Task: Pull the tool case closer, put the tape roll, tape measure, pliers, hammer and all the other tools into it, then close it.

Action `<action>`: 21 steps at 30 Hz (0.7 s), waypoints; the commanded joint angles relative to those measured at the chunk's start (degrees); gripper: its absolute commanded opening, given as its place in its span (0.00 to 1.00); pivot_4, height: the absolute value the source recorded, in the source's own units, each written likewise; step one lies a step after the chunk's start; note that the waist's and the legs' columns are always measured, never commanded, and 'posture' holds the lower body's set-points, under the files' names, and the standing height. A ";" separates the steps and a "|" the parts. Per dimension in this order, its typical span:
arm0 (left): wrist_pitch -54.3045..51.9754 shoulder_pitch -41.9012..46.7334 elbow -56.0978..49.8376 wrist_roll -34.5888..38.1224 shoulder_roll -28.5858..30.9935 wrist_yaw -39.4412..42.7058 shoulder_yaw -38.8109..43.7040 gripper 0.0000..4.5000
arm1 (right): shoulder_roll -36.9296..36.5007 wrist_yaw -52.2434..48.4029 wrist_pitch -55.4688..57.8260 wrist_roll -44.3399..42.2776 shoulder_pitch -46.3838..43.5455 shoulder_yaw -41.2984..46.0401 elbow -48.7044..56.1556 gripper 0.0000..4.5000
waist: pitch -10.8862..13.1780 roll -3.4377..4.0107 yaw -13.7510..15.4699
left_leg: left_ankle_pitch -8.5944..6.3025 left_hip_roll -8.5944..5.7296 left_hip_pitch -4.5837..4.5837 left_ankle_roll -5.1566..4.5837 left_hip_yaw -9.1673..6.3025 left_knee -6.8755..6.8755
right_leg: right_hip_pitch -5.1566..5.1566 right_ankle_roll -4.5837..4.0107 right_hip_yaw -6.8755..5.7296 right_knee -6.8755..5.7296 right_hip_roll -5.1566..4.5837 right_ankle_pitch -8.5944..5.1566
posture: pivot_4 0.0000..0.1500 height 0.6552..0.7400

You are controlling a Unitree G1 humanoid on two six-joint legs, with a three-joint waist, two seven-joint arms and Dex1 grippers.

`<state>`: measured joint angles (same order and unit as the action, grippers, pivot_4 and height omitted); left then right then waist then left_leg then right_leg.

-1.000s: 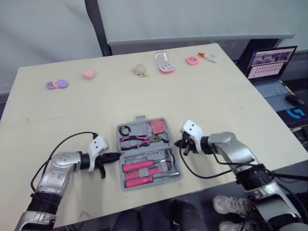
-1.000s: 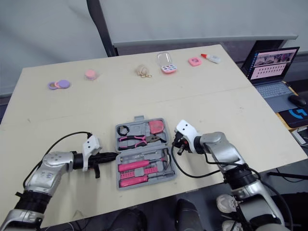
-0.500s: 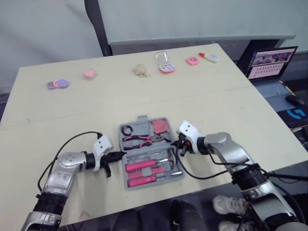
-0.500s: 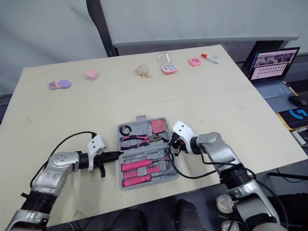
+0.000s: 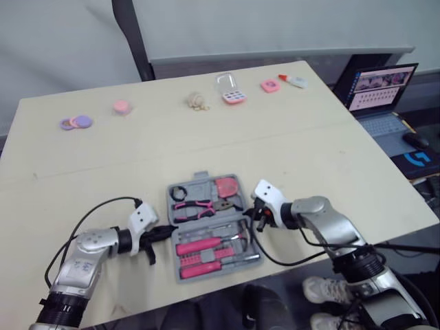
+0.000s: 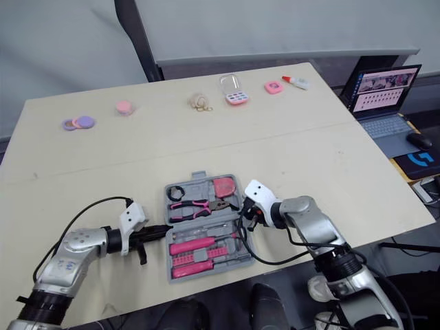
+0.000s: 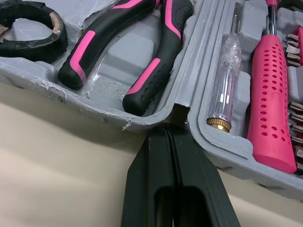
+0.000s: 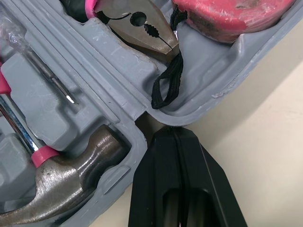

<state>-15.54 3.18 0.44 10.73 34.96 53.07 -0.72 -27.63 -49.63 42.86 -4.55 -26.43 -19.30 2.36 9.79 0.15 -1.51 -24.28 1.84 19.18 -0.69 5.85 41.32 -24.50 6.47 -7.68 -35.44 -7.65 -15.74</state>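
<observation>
Left eye view: left gripper (image 5: 167, 232), fingers pressed together, tips at left hinge notch of case (image 5: 201, 179); bare table (image 5: 275, 148) left of it. Case open, near front edge, wide free table behind. Right gripper (image 5: 253, 213), fingers together, at right hinge notch; free table rightward to edge. Left wrist view adds tape roll (image 7: 35, 48), pliers (image 7: 161, 56) in far half. Right wrist view adds tape measure (image 8: 227, 12), hammer (image 8: 71, 189).
</observation>
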 commanded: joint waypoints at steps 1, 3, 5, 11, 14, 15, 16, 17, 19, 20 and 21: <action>-1.08 -2.52 -2.43 0.56 0.10 0.61 -1.64 0.00 | 0.81 -0.71 0.96 -1.79 0.85 -1.13 4.64 0.01 | 0.00 0.00 -0.06 | 0.00 0.00 0.00 0.00 0.00 0.00 | 0.00 0.00 0.00 0.00 0.00 0.00 | 1.00 0.87; -1.42 -2.85 -2.82 0.60 0.20 0.49 -1.53 0.00 | 1.00 -0.57 1.42 -1.78 1.20 -1.21 5.17 0.01 | 0.00 0.00 -0.06 | 0.00 0.00 -0.01 0.00 0.00 -0.01 | 0.00 0.00 0.00 0.01 0.00 0.00 | 1.00 0.87; -1.88 -3.11 -3.32 0.69 0.30 0.49 -1.55 0.00 | 1.24 -0.43 1.71 -1.73 1.43 -1.32 5.47 0.01 | 0.00 0.00 -0.07 | 0.00 0.00 -0.01 0.00 0.00 -0.02 | 0.00 0.00 0.00 0.01 0.00 0.00 | 1.00 0.87; -3.09 -4.41 -5.18 1.18 0.62 0.57 -1.41 0.00 | 1.61 -0.37 2.29 -1.83 1.75 -1.65 6.02 0.01 | 0.00 0.00 -0.13 | 0.00 0.00 -0.01 0.00 0.00 -0.05 | -0.01 0.00 0.00 0.04 0.01 0.00 | 1.00 0.87; -3.92 -5.60 -6.74 1.53 0.83 0.40 -1.14 0.00 | 1.75 -0.19 2.65 -1.96 2.13 -1.69 6.50 0.01 | 0.00 0.01 -0.13 | 0.00 0.00 -0.03 0.00 -0.01 -0.08 | -0.02 0.00 0.01 0.05 0.01 0.00 | 1.00 0.87; -4.13 -5.82 -7.04 1.64 0.88 0.35 -1.09 0.00 | 1.79 -0.15 2.74 -1.97 2.21 -1.68 6.61 0.01 | 0.00 0.01 -0.11 | 0.00 0.00 -0.02 0.00 0.00 -0.08 | -0.01 0.00 0.01 0.05 0.01 0.00 | 1.00 0.87; -4.27 -6.13 -7.40 1.72 0.95 0.30 -1.06 0.00 | 1.84 -0.08 2.84 -1.96 2.37 -1.70 6.81 0.01 | 0.00 0.01 -0.11 | 0.00 0.00 -0.02 0.00 -0.01 -0.07 | -0.01 0.00 0.01 0.05 0.01 0.00 | 1.00 0.87; -4.43 -6.43 -7.74 1.80 0.99 0.21 -1.02 0.00 | 1.89 0.01 2.98 -1.97 2.57 -1.72 7.06 0.01 | 0.00 0.01 -0.12 | 0.00 0.00 -0.02 0.00 -0.01 -0.07 | -0.01 0.00 0.02 0.05 0.01 0.00 | 1.00 0.87; -4.67 -6.91 -8.30 1.89 1.05 0.09 -0.95 0.00 | 2.01 0.15 3.37 -2.04 2.96 -1.77 7.68 0.01 | 0.00 0.01 -0.11 | 0.00 0.00 -0.03 0.00 -0.04 -0.07 | -0.01 0.00 0.03 0.05 0.00 0.00 | 1.00 0.87; -4.79 -7.03 -8.45 1.93 1.06 0.06 -0.91 0.00 | 2.05 0.17 3.57 -2.08 3.07 -1.78 7.90 0.01 | 0.00 0.01 -0.11 | 0.00 0.00 -0.03 0.00 -0.05 -0.07 | -0.01 0.00 0.02 0.05 0.01 0.00 | 1.00 0.87; -4.84 -7.08 -8.51 1.91 1.07 0.03 -0.89 0.00 | 2.06 0.17 3.74 -2.12 3.19 -1.80 8.15 0.01 | 0.00 0.01 -0.09 | 0.00 0.00 -0.03 0.01 -0.06 -0.07 | -0.01 0.00 0.02 0.05 0.01 0.00 | 1.00 0.87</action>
<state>-19.91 -2.86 -6.50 12.13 36.29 52.55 0.46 -26.90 -49.16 46.53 -4.61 -23.75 -19.74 7.25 9.79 0.16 -1.61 -24.28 1.84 19.16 -0.69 5.78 41.24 -24.51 6.47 -7.66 -35.39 -7.65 -15.75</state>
